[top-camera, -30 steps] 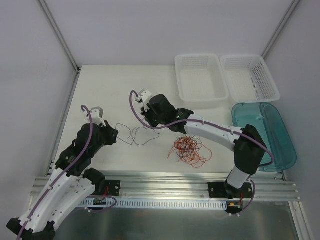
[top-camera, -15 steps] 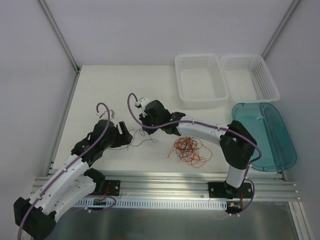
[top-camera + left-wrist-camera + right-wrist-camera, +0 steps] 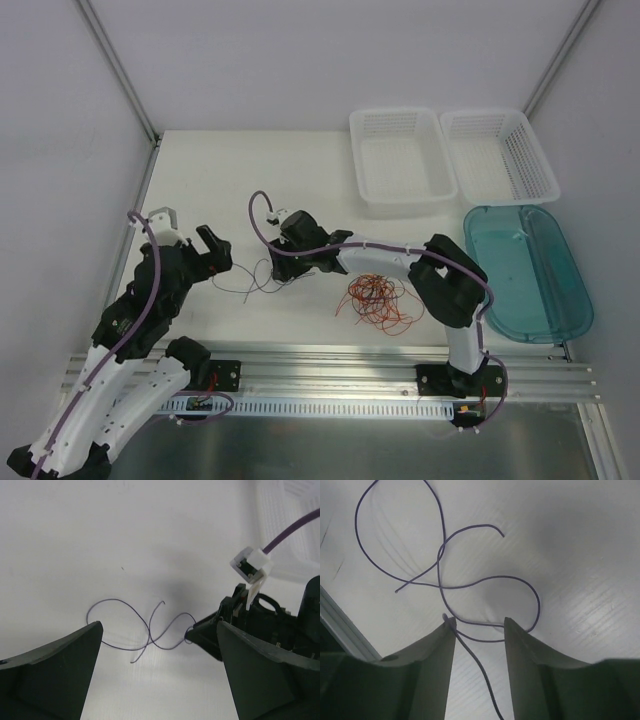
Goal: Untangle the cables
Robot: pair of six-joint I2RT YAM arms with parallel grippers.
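Observation:
One dark cable (image 3: 250,285) lies loose in loops on the white table between my two grippers. In the left wrist view the dark cable (image 3: 150,630) curls just ahead of my left gripper (image 3: 159,626), which stands wide open and holds nothing. My left gripper (image 3: 215,252) is just left of the strand. My right gripper (image 3: 278,268) points down at the strand's right end. In the right wrist view the dark cable (image 3: 470,640) runs between the parted fingers of the right gripper (image 3: 479,622) and brushes the left fingertip (image 3: 451,622). A red-orange tangle of cables (image 3: 378,300) sits to the right.
Two white mesh baskets (image 3: 400,165) (image 3: 500,155) stand at the back right. A teal tray (image 3: 520,260) lies at the right edge. An aluminium rail (image 3: 330,365) runs along the near edge. The right arm's forearm (image 3: 380,255) reaches over the table beside the tangle.
Both grippers have opened and let go of the dark cable, which now rests slack on the table. The left gripper drew back to the left; the right one came down and left.

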